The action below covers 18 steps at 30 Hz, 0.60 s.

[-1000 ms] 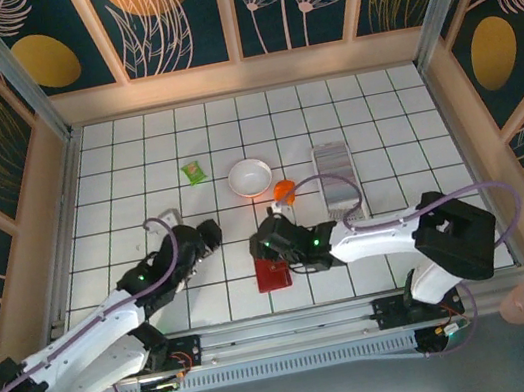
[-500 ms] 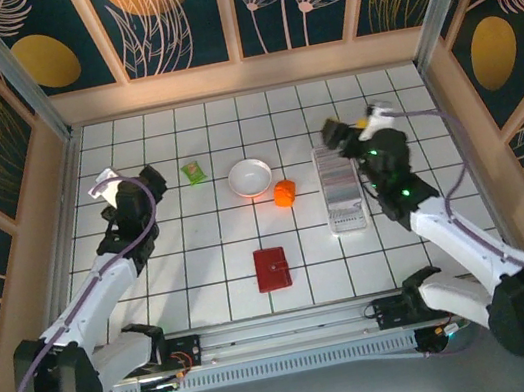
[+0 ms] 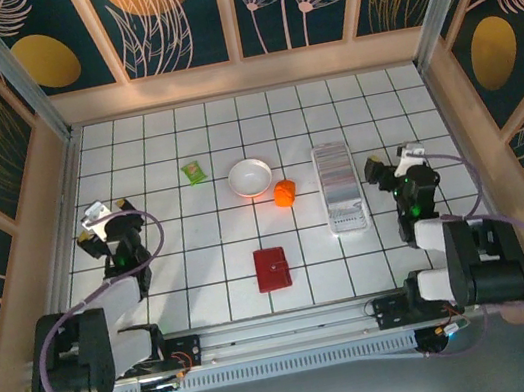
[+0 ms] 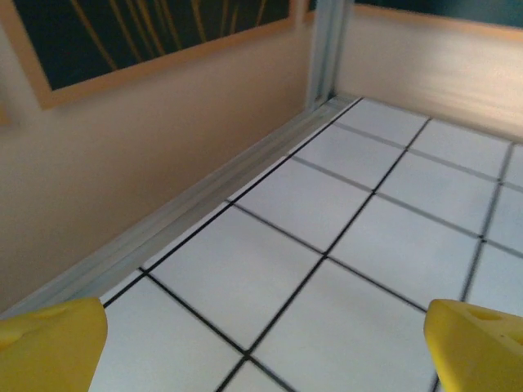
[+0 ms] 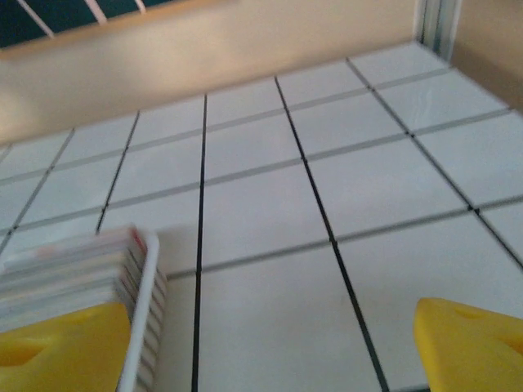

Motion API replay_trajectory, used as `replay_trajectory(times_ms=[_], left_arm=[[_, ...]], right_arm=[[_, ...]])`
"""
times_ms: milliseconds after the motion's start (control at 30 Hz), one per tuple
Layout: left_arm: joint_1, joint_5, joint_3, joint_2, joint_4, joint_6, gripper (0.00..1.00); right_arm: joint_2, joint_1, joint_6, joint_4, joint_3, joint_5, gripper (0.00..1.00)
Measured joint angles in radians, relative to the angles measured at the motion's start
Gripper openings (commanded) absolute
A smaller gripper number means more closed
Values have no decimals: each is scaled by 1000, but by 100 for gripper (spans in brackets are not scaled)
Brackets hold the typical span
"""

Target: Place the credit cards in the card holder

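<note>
Both tools empty and spread wide, nothing in the card holder so far

Left tool (image 3: 107, 218) sits over the left side of the bench (image 3: 204, 267) near the wall, its yellow fingers (image 4: 49, 343) far apart over bare tile. Right tool (image 3: 391, 163) is just right of the clear tray (image 3: 349, 226), also spread with nothing between the fingers (image 5: 470, 343). The credit cards (image 3: 336, 175) are all packed in a row inside that tray; the right wrist cam catches their edges (image 5: 65, 273) behind the tray wall (image 5: 143, 318). The dark red card holder (image 3: 273, 268) lies folded shut near the front middle, well apart from both tools. A white bowl (image 3: 250, 177), an orange thing (image 3: 285, 192) and a green packet (image 3: 195, 171) sit further back.
</note>
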Motion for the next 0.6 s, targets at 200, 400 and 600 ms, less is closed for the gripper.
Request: replay_trajectory(times_ms=[200,400,600], left_arm=[[16,106,-8,98,179,57,99],[20,287,-45,283,448,102,99],[21,341,-52,295,509,124,99]], right_arm=[[155,-2,-15,264,-25,-12,94],[254,-1,-22,362,-20,-5,99],[254,32,-30,365,10,55,99]])
